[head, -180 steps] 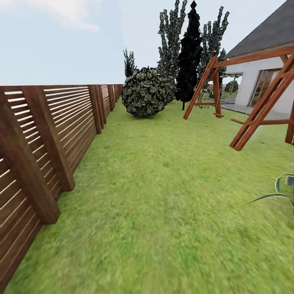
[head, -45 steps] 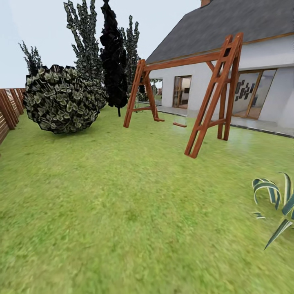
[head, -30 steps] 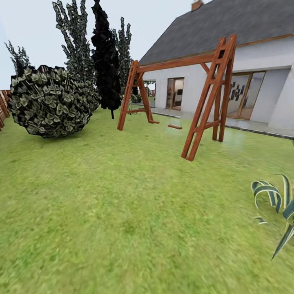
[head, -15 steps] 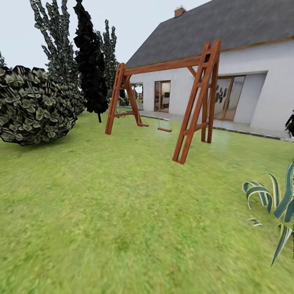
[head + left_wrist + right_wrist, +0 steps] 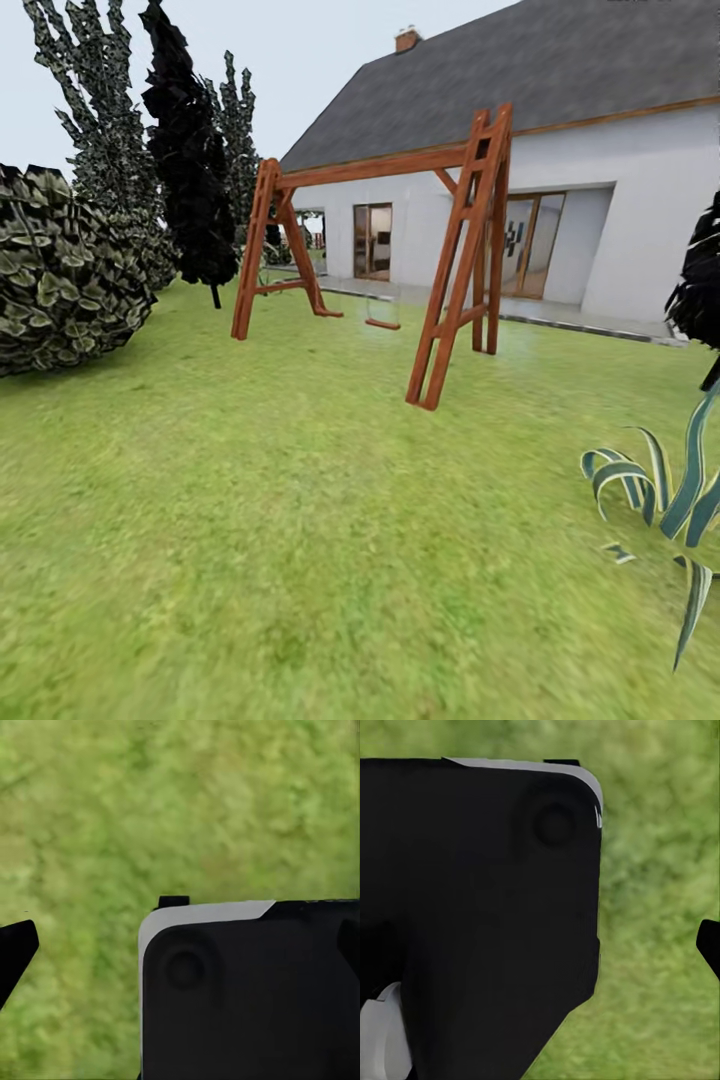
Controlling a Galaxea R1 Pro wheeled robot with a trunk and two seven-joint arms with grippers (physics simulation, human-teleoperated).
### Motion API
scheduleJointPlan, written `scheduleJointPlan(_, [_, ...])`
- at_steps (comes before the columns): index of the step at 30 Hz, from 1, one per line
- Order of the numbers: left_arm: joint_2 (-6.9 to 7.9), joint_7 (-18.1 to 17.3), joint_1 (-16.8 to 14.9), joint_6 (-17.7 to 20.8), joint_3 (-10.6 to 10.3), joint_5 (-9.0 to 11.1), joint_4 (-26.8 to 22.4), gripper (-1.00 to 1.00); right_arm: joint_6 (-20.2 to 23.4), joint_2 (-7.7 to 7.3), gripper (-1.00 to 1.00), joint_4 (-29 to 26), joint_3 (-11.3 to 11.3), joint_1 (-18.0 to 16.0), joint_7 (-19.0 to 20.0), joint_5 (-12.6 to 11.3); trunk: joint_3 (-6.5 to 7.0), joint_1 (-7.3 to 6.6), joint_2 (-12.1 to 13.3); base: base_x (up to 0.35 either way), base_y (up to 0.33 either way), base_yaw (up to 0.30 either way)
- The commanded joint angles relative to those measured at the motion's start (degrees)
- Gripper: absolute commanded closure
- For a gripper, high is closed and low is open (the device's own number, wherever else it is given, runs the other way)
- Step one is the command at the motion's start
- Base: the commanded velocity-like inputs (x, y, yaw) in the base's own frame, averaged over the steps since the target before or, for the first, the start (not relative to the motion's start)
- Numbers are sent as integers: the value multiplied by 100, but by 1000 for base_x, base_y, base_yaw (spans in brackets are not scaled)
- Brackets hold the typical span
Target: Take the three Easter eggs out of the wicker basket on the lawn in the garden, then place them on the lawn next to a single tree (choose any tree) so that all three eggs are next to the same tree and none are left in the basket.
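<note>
Lawn (image 5: 300, 520) and swing frame (image 5: 400, 250) ahead; black housings hide both claws, grip state unreadable

head view faces swing frame (image 5: 440, 250), wrist views down at lawn (image 5: 180, 810)

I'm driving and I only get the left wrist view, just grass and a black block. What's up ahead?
Observer: A reddish-brown wooden swing frame stands on the green lawn.
Operator: Is there a house?
Observer: Yes, a white house with a dark grey roof behind the swing frame.
Operator: Any bushes?
Observer: A round, pale-speckled leafy bush at the head view's left, and a striped green spiky plant at its right.
</note>
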Motion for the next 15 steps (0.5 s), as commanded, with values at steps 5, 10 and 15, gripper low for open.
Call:
scheduleJointPlan(5, [1, -3, -3, -18, -5, -1, 6, -100, -10, 6, -100, -7, 0, 2, -3, -2, -2, 4, -3, 335, 136, 14])
scheduleJointPlan(10, [-2, 0, -2, -18, -5, -1, 6, -100, -10, 8, -100, -7, 0, 2, -14, -2, -1, 4, -3, 335, 136, 136])
scheduleJointPlan(15, [-1, -5, -3, -18, -5, -1, 5, -100, -10, 8, -100, -2, 2, 2, -16, -2, -1, 4, -3, 317, 104, 167])
